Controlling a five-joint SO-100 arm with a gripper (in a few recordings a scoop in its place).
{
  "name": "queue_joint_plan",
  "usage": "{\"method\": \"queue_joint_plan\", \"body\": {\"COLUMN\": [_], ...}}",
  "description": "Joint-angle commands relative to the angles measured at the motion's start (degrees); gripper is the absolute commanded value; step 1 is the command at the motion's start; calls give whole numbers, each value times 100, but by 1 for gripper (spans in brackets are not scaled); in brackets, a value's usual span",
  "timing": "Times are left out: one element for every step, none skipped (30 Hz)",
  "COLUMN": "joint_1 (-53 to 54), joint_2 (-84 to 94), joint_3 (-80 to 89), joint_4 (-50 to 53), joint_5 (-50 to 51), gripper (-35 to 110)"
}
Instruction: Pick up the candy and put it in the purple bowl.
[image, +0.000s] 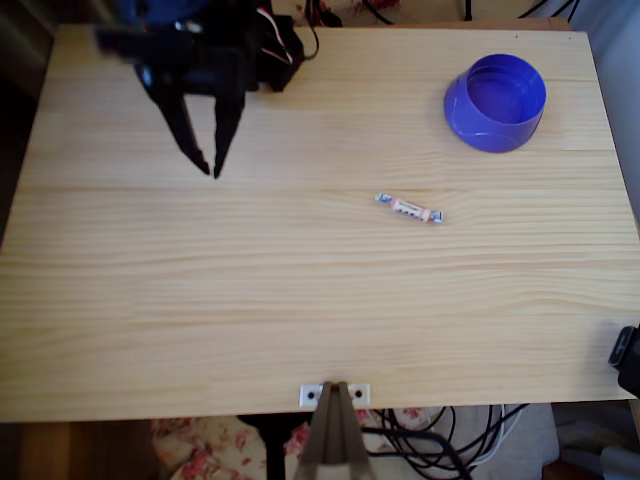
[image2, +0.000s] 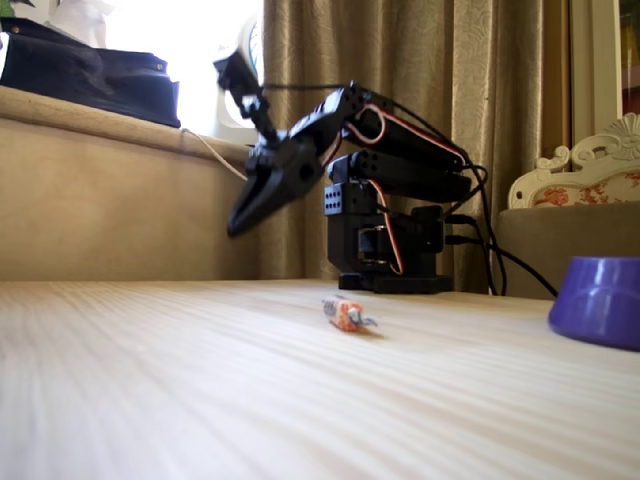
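Candy (image2: 347, 315) sits closest to the lens in the fixed view, flat on the table (image2: 200, 400), with nothing touching it. In the overhead view the candy (image: 409, 208) lies a little right of the table's middle, long axis running nearly left-right with the right end tipped slightly toward the bottom edge of the picture.

We've got the gripper (image: 211, 168) well apart from it, up near the top-left of the overhead view, fingers pointing down-picture. Jaws are parted in a narrow V, tips close together but not touching, nothing between them. In the fixed view the gripper (image2: 240, 222) hangs clear above the table, angled down, well off the surface.

Key relation, as we read it: the candy lies to the right of the fingertips and somewhat further down-picture in the overhead view. Our jaws seem to open along roughly the same left-right line as the candy's long axis, so closing as-is would catch it end to end on the twisted ends. We'd probably want a wrist roll so the fingers straddle the short width instead.

Purple bowl (image: 496, 102) stands upright and empty at upper right in the overhead view, past the candy from the gripper's side, near it but not touching. The purple bowl (image2: 601, 300) is at the right edge in the fixed view.

Pick not yet started.
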Motion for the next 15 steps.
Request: {"method": "queue_joint_plan", "body": {"joint_1": [-378, -475, -562, -659, -747, -844, -967, -1063, -1160, -1257, -1336, -1415, -1477, -1512, -1547], "joint_2": [53, 53, 53, 53, 35, -35, -167, -308, -448, -580, -703, -826, -949, -1028, -1072], "joint_3": [-967, -993, -1011, -1011, -1028, -1063, -1134, -1187, -1213, -1257, -1292, -1318, -1336, -1336, -1336], "joint_4": [53, 18, 9, 9, 9, 0, -26, -97, -202, -325, -422, -492, -554, -624, -659], "joint_5": [88, 88, 88, 105, 167, 237, 343, 431, 457, 483, 545, 589, 624, 650, 650], "gripper": [-1, -1, -1, -1, -1, -1, -1, -1, -1, -1, -1, -1, -1, -1, -1]}}
